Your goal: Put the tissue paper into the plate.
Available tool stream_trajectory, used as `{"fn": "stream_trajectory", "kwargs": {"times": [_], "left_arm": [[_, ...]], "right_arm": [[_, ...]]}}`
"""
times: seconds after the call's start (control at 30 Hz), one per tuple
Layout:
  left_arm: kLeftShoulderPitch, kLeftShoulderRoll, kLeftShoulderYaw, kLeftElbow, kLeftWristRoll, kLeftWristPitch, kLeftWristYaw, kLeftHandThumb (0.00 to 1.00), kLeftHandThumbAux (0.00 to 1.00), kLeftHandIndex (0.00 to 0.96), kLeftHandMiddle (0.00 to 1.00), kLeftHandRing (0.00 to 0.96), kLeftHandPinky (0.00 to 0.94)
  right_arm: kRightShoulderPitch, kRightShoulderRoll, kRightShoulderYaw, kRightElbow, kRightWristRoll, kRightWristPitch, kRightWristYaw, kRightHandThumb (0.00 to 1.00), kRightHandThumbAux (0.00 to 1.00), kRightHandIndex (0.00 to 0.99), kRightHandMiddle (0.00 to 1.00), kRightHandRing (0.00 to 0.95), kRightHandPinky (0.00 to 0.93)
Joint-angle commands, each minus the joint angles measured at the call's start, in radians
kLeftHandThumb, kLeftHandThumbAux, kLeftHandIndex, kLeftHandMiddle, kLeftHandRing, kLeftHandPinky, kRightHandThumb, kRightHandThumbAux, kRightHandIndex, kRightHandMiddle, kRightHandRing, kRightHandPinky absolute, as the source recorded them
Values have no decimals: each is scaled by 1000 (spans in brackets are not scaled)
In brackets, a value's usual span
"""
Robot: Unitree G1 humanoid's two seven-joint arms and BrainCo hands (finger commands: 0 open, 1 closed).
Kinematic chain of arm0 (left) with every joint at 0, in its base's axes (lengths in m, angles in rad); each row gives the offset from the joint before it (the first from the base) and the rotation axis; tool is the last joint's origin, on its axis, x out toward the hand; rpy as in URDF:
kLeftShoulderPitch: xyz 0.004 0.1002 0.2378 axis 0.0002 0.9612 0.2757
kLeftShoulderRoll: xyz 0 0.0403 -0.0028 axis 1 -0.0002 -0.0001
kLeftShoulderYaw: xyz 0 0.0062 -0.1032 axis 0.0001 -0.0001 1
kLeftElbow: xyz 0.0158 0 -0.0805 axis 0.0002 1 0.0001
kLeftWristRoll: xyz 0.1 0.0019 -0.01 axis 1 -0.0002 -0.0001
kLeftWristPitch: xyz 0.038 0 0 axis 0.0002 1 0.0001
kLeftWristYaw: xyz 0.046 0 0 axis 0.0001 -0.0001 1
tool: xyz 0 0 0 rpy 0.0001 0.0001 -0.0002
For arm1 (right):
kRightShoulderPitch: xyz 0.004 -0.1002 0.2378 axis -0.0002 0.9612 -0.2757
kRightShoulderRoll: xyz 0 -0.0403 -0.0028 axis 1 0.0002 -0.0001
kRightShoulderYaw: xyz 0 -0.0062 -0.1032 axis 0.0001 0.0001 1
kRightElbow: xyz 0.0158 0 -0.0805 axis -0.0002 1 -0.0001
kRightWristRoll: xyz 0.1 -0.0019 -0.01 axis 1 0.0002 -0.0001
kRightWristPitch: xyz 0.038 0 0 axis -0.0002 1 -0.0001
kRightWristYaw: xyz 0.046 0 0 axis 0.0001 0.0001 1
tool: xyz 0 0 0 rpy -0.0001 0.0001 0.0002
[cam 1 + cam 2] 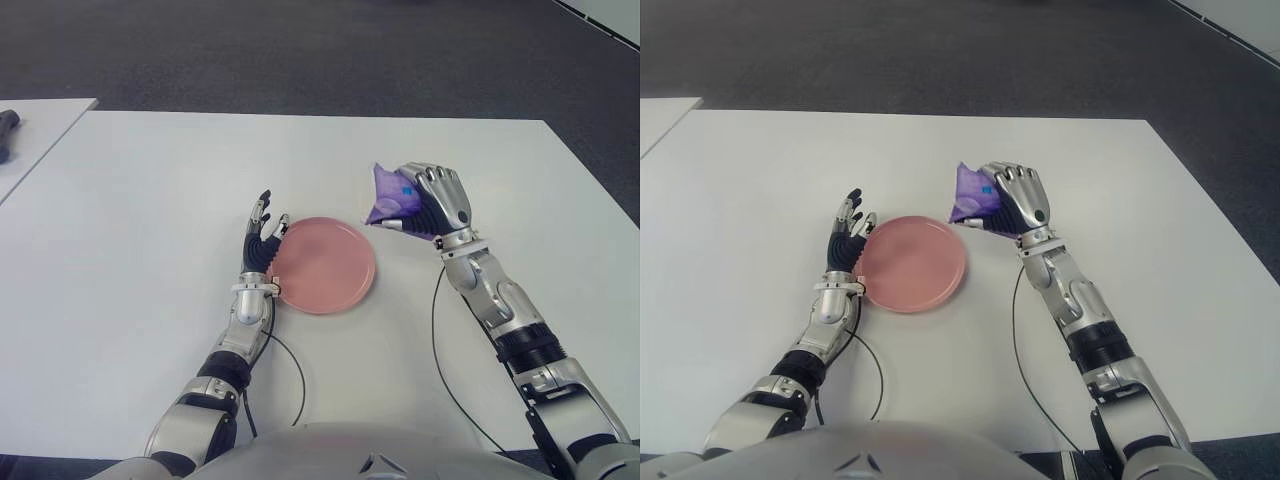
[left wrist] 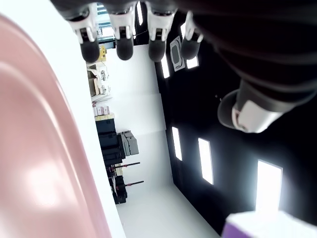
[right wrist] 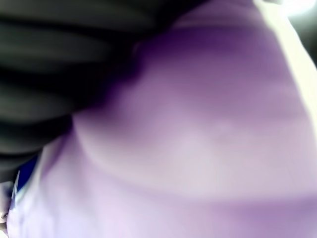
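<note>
- My right robot hand point(image 1: 432, 205) is gripping the tissue pack point(image 1: 388, 200), right of the plate point(image 1: 325, 264).
- It is looking soft, light, crushable; I am holding its middle.
- My left robot hand point(image 1: 262, 238) is waiting open, left of the plate.

Bare table point(image 1: 150, 200) all around pink plate point(image 1: 325, 265), left hand point(image 1: 262, 240) against its left rim.

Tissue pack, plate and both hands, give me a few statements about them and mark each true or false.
1. The right hand grips the purple tissue pack. True.
2. The tissue pack lies in the pink plate. False: it is held beside the plate, on its right.
3. The left hand is beside the plate's left edge, fingers open. True.
4. The plate holds a cup. False: it holds nothing.
</note>
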Motion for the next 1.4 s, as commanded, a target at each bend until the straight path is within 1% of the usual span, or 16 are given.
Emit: {"fn": "stream_trajectory", "kwargs": {"times": [0.03,0.27,0.43,0.6,0.77,0.93,1.13,1.2,1.27,1.4], "left_arm": [[85,3,1,82,8,-2,6,27,471,0,0,0,0],[83,3,3,84,2,-9,-4,27,461,0,0,0,0],[83,2,4,85,3,-14,-2,20,470,0,0,0,0],[85,3,2,85,12,-24,12,17,471,0,0,0,0],[85,0,1,83,18,-24,21,14,462,0,0,0,0],[81,-4,6,94,10,-23,25,4,460,0,0,0,0],[81,-7,6,94,8,-23,27,0,459,0,0,0,0],[85,-10,7,86,6,-20,26,0,458,0,0,0,0],[87,-12,7,83,5,-18,25,0,456,0,0,0,0],[91,-16,9,75,0,-14,18,0,454,0,0,0,0]], "right_arm": [[-26,34,4,-14,-21,-9,-13,854,678,398,530,838,780],[-69,73,33,19,-59,-35,-41,855,677,399,533,846,820],[-77,87,48,17,-59,-45,-7,855,677,400,537,849,835],[-80,108,77,10,-43,-52,72,856,676,401,541,850,841],[-82,127,96,30,-34,-68,111,856,676,402,543,848,836],[-103,159,152,131,-75,-99,81,856,676,401,543,843,830],[-113,164,184,166,-96,-127,66,855,677,399,542,838,828],[-121,170,218,223,-125,-157,26,855,677,399,542,837,828],[-127,173,238,263,-142,-177,-4,854,677,398,541,832,813],[-133,169,269,297,-156,-198,0,854,678,397,539,824,801]]}}
